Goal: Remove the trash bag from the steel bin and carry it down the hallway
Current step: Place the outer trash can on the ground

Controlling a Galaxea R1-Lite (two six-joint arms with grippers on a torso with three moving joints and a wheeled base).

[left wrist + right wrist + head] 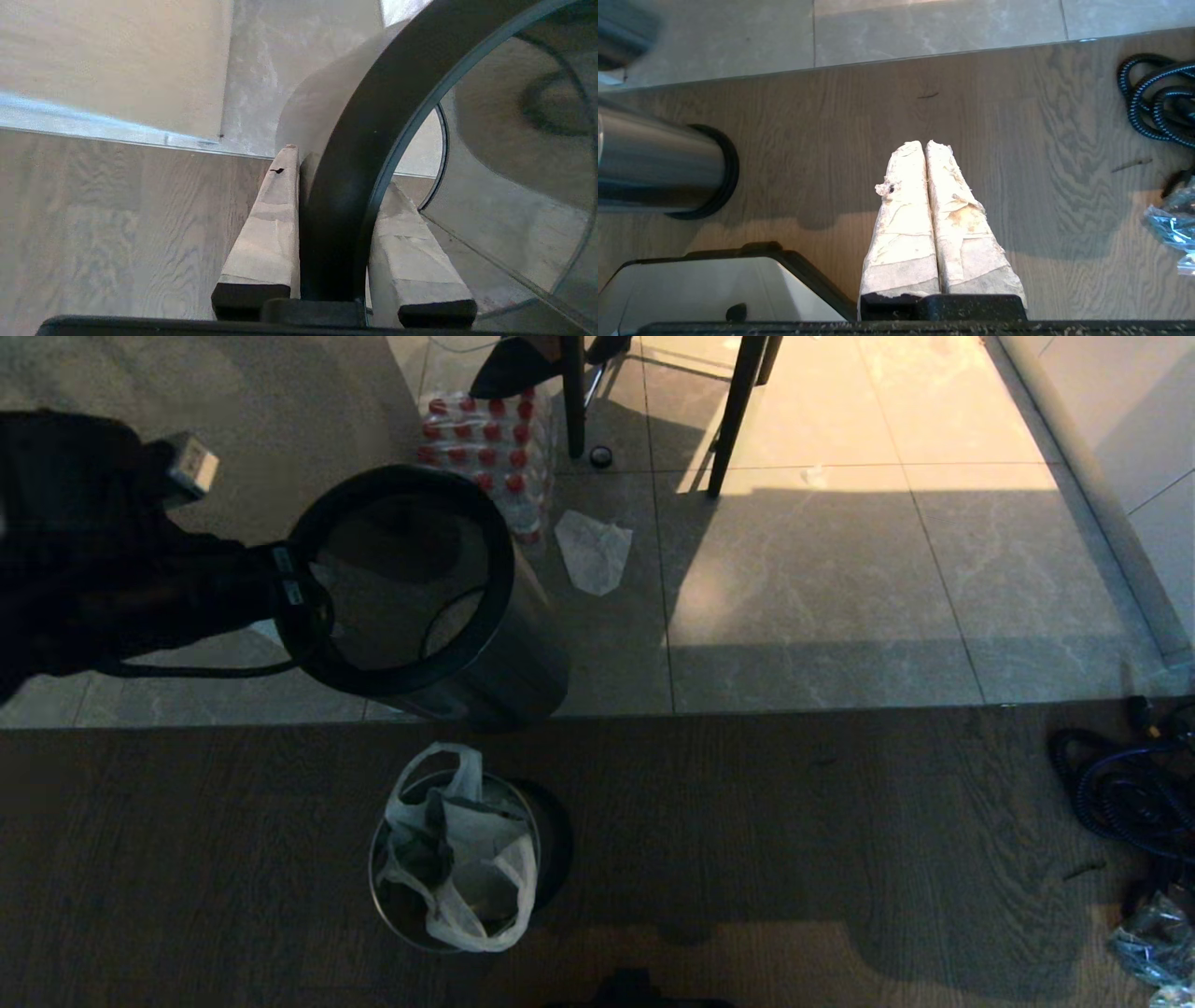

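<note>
Beyond the steel bin (457, 859) lined with its trash bag (467, 849), left gripper (297, 590) clamping a dark-rimmed bin shell (439, 607) aloft, right gripper (926, 145) pressed closed, empty, beside the bin.

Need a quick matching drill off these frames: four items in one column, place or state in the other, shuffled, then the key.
Things:
1. trash bag
2. black-rimmed bin
3. pack of bottles
4. right gripper

Place or state:
A. shut and empty above the wood floor
B. lifted and tilted, rim clamped in the left gripper
C. on the tiles beside the dark furniture legs
D. inside the steel bin on the wood floor

Pairs: 1-D, 2-B, 3-C, 4-A
</note>
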